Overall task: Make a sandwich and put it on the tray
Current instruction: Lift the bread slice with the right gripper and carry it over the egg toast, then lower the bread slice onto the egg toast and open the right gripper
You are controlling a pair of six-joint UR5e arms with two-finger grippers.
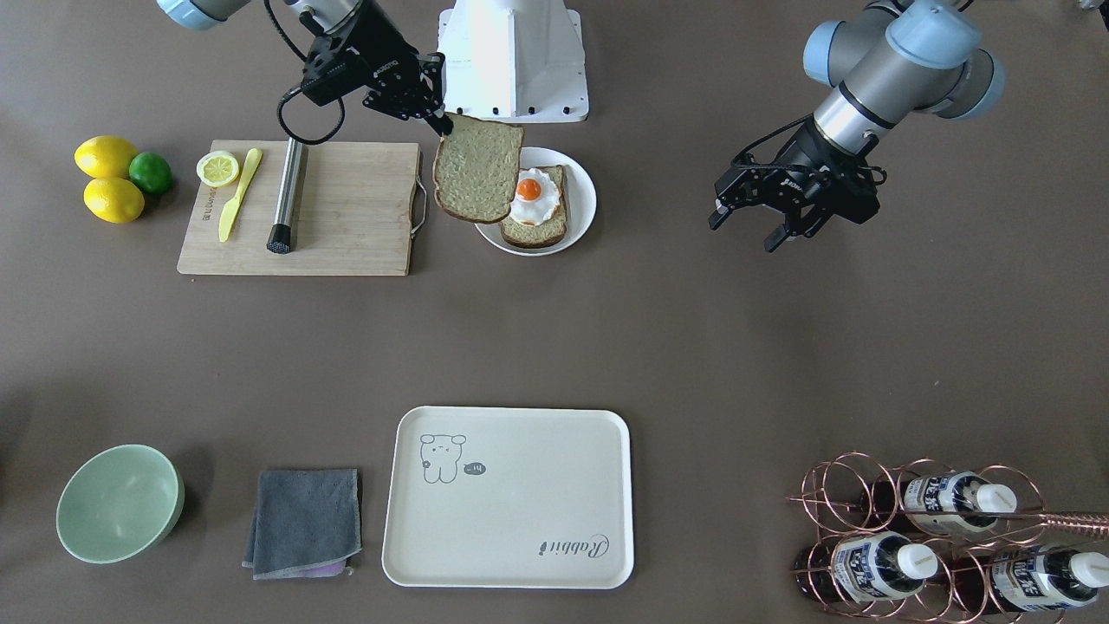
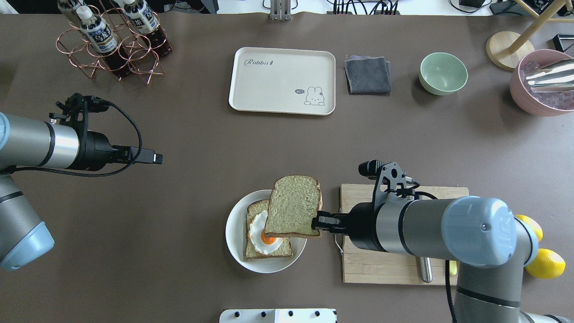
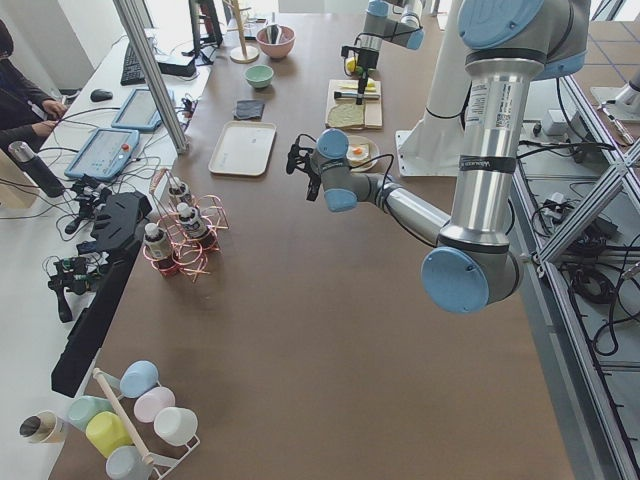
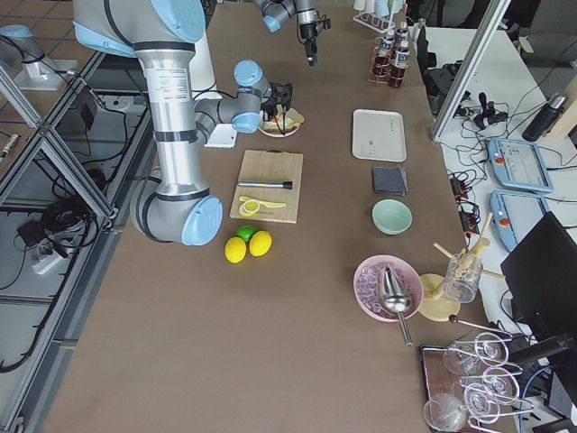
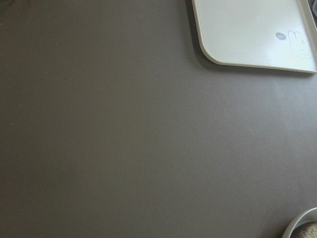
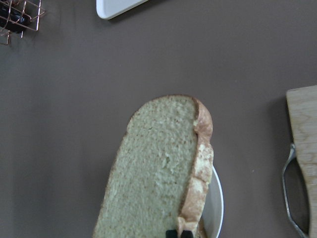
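My right gripper [image 1: 444, 124] is shut on the edge of a speckled bread slice [image 1: 477, 170] and holds it tilted above the round white plate [image 1: 582, 186]. On the plate lies the second slice [image 1: 537, 232] with a fried egg [image 1: 530, 198] on top. The held slice partly covers them in the overhead view [image 2: 293, 206]. It takes up the lower middle of the right wrist view [image 6: 158, 168], with the fingertips [image 6: 171, 233] at its lower edge. The cream tray [image 1: 520, 511] lies bare at the table's far side from the robot and also shows in the overhead view [image 2: 278, 85]. My left gripper [image 1: 747, 232] is open and empty, off to the side.
A wooden cutting board [image 1: 346, 217] beside the plate carries a lemon half [image 1: 217, 168], a yellow knife [image 1: 237, 192] and a steel cylinder [image 1: 288, 195]. Lemons and a lime [image 1: 150, 172] lie beyond it. A green bowl [image 1: 119, 503], a grey cloth [image 1: 305, 522] and a bottle rack [image 1: 936, 537] flank the tray.
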